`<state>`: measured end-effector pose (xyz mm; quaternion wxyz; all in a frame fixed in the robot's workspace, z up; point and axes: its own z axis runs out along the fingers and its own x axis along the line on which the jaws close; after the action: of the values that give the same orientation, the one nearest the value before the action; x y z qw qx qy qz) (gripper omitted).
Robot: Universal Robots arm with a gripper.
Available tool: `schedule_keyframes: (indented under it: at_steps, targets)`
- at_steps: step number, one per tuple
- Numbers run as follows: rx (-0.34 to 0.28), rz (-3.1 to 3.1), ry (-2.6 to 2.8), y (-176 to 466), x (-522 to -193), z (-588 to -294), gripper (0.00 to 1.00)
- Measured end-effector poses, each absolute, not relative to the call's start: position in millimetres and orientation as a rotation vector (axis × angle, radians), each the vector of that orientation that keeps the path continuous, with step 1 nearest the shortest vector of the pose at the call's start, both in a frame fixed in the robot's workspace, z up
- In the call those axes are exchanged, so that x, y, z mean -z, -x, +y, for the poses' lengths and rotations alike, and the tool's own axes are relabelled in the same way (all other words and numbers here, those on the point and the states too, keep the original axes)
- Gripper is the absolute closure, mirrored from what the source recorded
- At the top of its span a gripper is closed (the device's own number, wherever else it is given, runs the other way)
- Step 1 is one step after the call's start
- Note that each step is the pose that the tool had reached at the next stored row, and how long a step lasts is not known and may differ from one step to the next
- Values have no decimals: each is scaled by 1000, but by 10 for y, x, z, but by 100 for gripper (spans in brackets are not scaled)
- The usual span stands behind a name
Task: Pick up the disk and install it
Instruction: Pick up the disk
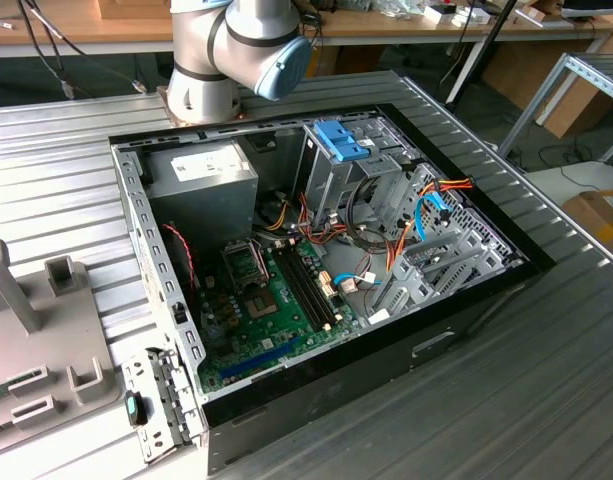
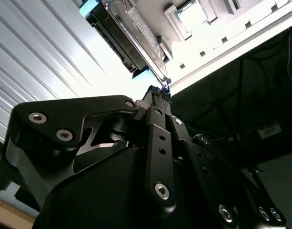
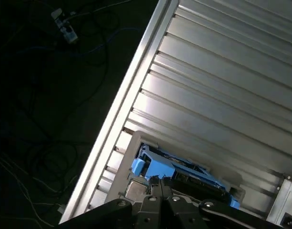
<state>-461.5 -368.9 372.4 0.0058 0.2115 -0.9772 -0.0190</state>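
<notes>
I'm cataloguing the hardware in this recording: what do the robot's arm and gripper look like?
The arm has thick silver-grey cylindrical joints, one closed by a round light blue cap. The gripper is matte black, with a rounded angular housing and flat linkage bars fastened by small silver screws.

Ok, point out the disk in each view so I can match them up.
Second wrist view: the disk is just beyond the gripper, against the ribbed table.
First wrist view: the disk, blue-framed, sits by the table's edge.
Exterior view: the same ribbed table, the shared landmark.
</notes>
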Motion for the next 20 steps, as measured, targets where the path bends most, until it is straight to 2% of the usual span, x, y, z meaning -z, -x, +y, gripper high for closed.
schedule_keyframes:
  at_steps: [20]
  targets:
    - [54, -2918, -1115, 4615, -3724, -3687, 89]
